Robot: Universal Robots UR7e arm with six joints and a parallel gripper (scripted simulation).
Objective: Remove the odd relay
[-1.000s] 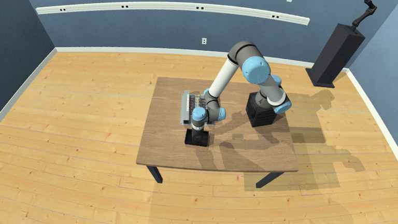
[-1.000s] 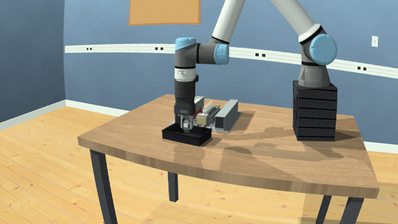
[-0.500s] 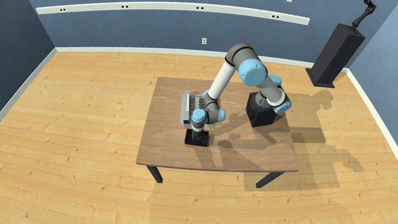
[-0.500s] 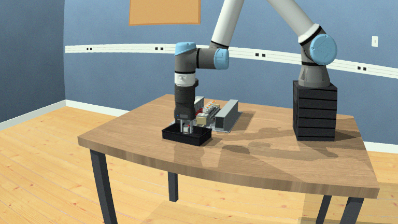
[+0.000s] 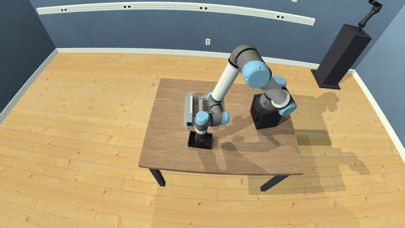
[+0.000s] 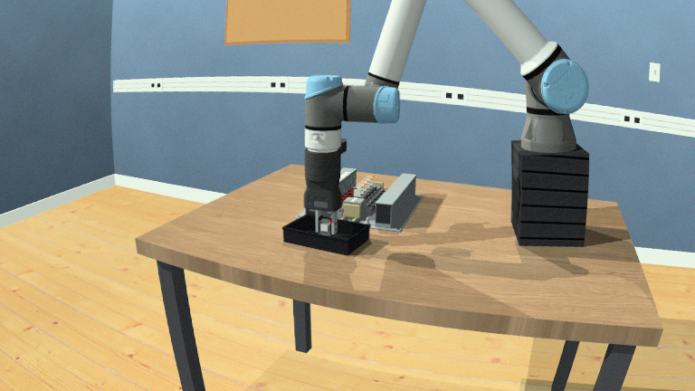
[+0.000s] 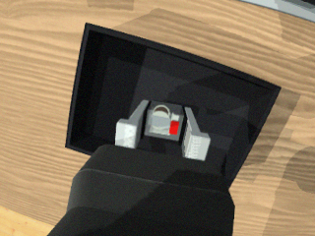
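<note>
My gripper (image 6: 326, 231) (image 7: 164, 115) points straight down and is shut on the relay with the red button (image 6: 325, 224) (image 7: 161, 123). The relay is upright between the fingers, inside the outline of the black parts tray (image 5: 193, 145) (image 6: 302, 237) (image 7: 110, 93). The fingertips reach below the tray's rim in the exterior view; whether the relay touches the tray floor cannot be told. The relay panel (image 5: 185, 120) lies flat on the table behind the tray. Relays with orange buttons (image 5: 202, 104) (image 6: 366, 185) stand in it; the arm hides part of the row in the top view.
A tall grey duct (image 5: 189, 119) (image 6: 396, 202) runs along one side of the panel, with another on the other side. The panel's near edge (image 7: 290, 7) is close behind the tray. The black robot base (image 5: 264, 115) (image 6: 550, 202) stands on the wooden table (image 5: 167, 153) (image 6: 230, 243) to the right.
</note>
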